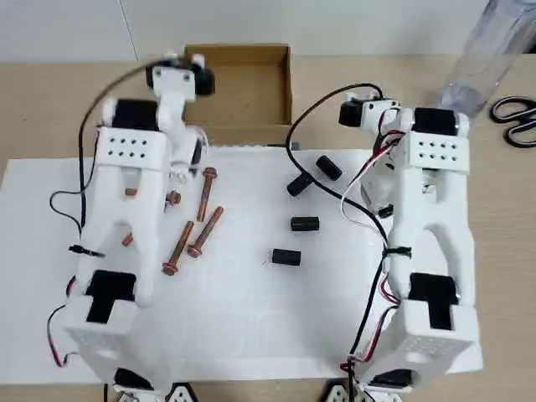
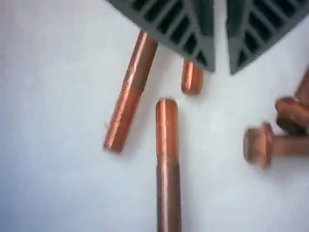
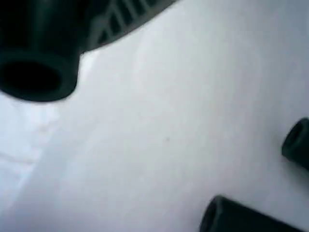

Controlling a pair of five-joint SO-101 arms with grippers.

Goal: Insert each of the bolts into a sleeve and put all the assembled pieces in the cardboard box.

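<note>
Several copper bolts (image 1: 206, 194) lie on the left of the white sheet (image 1: 251, 335). Above them is my left gripper (image 2: 221, 70), its jaws nearly together with a thin slit and nothing in it. One bolt (image 2: 192, 77) pokes out from under a finger (image 2: 183, 29); two more bolts (image 2: 167, 164) lie just ahead. Several black sleeves (image 1: 305, 224) are scattered mid-sheet. At the right of the sheet, my right gripper is shut on a black sleeve (image 3: 38, 63), hollow end showing, beside its ribbed finger (image 3: 120, 19). The cardboard box (image 1: 251, 84) stands at the back.
Scissors (image 1: 515, 117) and a clear plastic bottle (image 1: 486, 50) sit at the back right on the wooden table. Black cables (image 1: 318, 176) cross the sheet near the sleeves. Two loose sleeves (image 3: 297, 142) lie close to my right gripper.
</note>
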